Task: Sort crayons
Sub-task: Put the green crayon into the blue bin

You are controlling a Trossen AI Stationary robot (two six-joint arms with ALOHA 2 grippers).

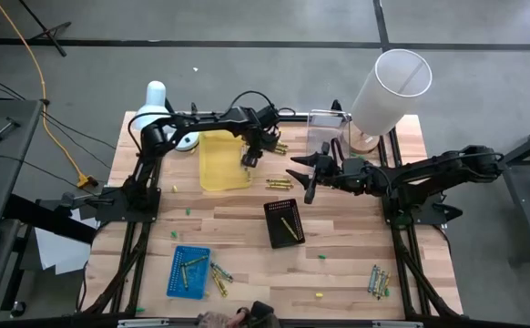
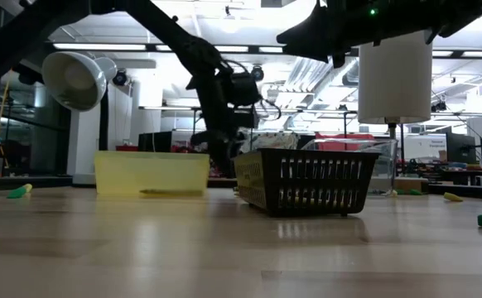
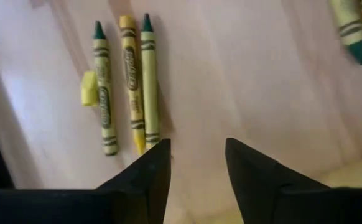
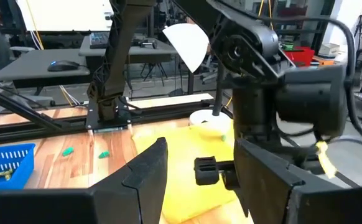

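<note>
My left gripper [image 1: 247, 160] hangs open, pointing down at the right edge of the yellow tray [image 1: 222, 164]. Nothing is between its fingers [image 3: 196, 165]. Just ahead of them three crayons [image 3: 128, 87], two green-tipped and one yellow, lie side by side on the wood. More crayons lie near the table's middle [image 1: 280, 184], inside the black basket [image 1: 284, 221], in and beside the blue tray [image 1: 188, 271], and at the near right [image 1: 379, 281]. My right gripper [image 1: 303, 178] waits open and level, high above the table's middle, facing the left arm [image 4: 196, 174].
A white lamp [image 1: 156, 96] stands at the far left. At the far right stand a tall white cylinder [image 1: 388, 91] and a clear container [image 1: 324, 132]. Small green and yellow specks dot the wood. Bare wood lies between the black basket and the near edge.
</note>
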